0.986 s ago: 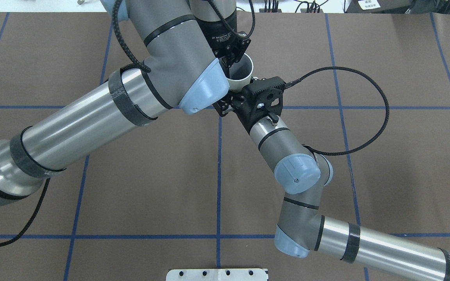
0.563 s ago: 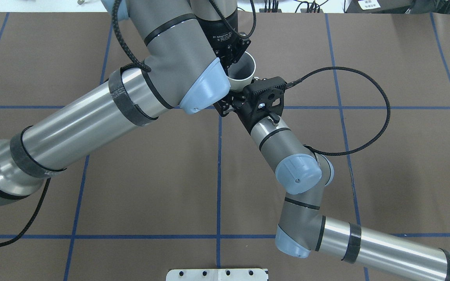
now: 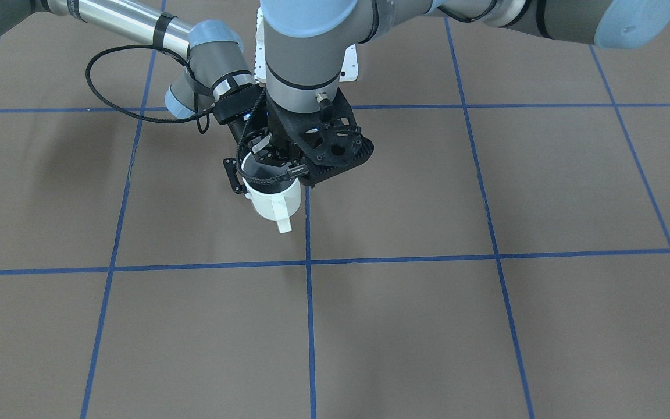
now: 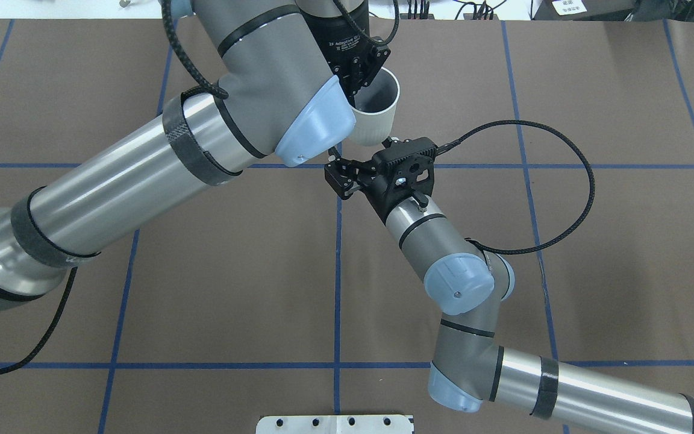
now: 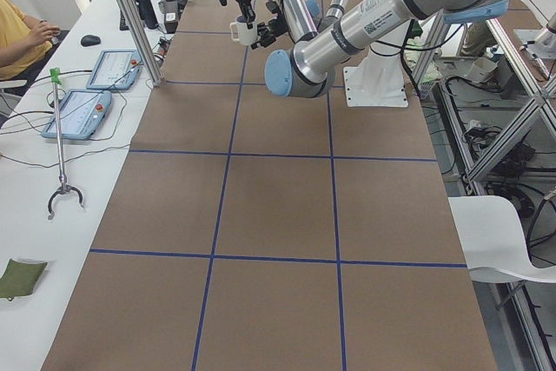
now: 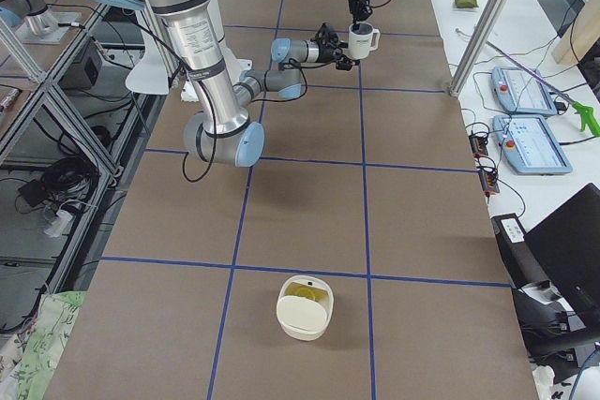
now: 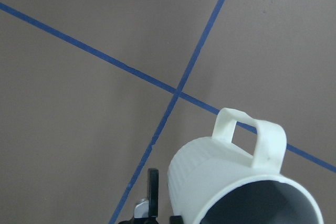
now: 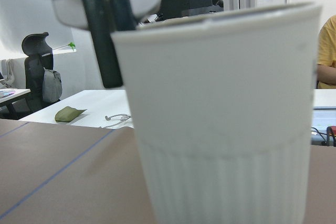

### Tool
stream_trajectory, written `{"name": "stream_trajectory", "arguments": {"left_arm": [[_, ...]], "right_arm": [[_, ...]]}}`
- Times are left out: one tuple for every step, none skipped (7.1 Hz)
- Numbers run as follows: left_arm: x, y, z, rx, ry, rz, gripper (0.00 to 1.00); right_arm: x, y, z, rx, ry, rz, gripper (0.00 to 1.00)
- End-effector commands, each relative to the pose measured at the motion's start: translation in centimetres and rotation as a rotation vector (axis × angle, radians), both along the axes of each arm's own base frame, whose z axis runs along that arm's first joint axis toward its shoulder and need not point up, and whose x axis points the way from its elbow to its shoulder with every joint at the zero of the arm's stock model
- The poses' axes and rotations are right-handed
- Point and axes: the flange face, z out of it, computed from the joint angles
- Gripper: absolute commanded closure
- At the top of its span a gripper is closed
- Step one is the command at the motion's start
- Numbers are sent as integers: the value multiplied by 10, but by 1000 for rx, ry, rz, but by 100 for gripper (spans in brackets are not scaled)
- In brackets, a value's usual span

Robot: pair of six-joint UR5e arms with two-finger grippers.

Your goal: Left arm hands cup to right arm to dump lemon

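Cup (image 4: 377,123): ribbed cream wall, squared handle.
Your left pincer (image 4: 356,96): is pinching its rim.
Your right pincer (image 4: 360,160): is gaping wide just beside it.

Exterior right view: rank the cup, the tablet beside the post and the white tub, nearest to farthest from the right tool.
1. cup, just in front of the right tool.
2. tablet, beyond the table edge, by the post.
3. white tub, on the table at the view's near end.

Bright, even room light; soft shadows on the table (image 3: 486,320); right wrist view's cup (image 8: 220,119) blurs (too close).
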Motion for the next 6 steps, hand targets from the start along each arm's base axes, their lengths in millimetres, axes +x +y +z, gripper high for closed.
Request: {"name": "stream_trajectory", "arguments": {"left_arm": [[-55, -26, -16, -13, 58, -43, 100], [-81, -30, -19, 0, 67, -68, 100], [-99, -33, -18, 14, 64, -80, 100], [-113, -33, -1, 43, 45, -58, 100], [-129, -17, 44, 104, 20, 6, 100], [-155, -5, 101, 179, 0, 66, 100]], "right_arm": [[1, 1, 11, -7, 14, -1, 1], [5, -2, 10, -5, 11, 5, 1], [13, -9, 15, -7, 20, 16, 2], [29, -16, 29, -12, 34, 25, 2], [54, -27, 49, -20, 57, 4, 2], [80, -39, 63, -25, 70, -25, 2]]}}
